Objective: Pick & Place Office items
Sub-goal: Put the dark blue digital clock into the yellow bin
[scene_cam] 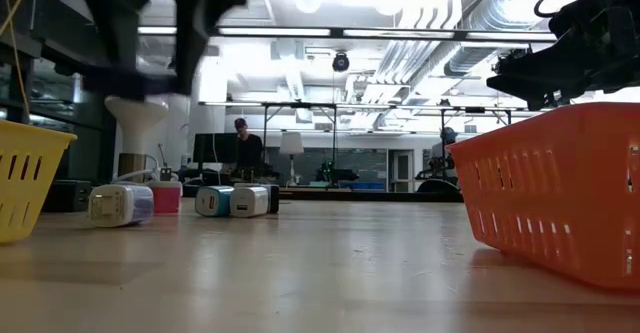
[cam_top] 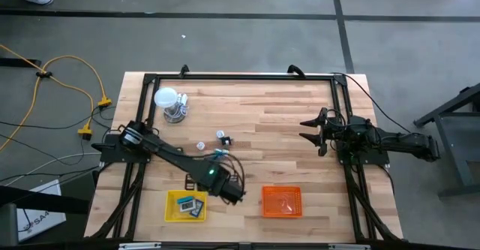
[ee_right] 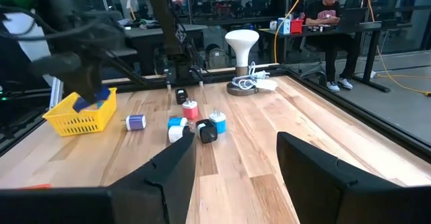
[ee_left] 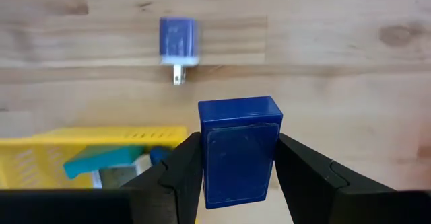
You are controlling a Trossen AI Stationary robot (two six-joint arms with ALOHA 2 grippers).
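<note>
- A white globe lamp on a solid post with a round dark base is seen near the far left corner of the pale wooden bench (cam_top: 285, 122).
- A yellow mesh tray (cam_top: 186, 206) is set at the near edge of the bench, left of centre; a teal block (ee_left: 101, 160) and other small items are held inside it.
- The left pincer (ee_left: 237, 183) is positioned just beside the yellow tray's right edge, above the bench, and is clamped on a dark blue rectangular block (ee_left: 239, 150), which is gripped upright between the two fingers.
- A small purple-and-white plug adapter (ee_left: 178, 41) is seen lying on the bench beyond the held block.
- A loose cluster of tiny office items (ee_right: 195, 123), in blue, white, red and black, is spread near the middle of the bench.
- An orange mesh tray (cam_top: 281, 201) is placed right of the yellow one, apart from it.
- The right pincer (cam_top: 311, 130) is held over the right side of the bench, well apart from the items, with its fingers spread and nothing between them.
</note>
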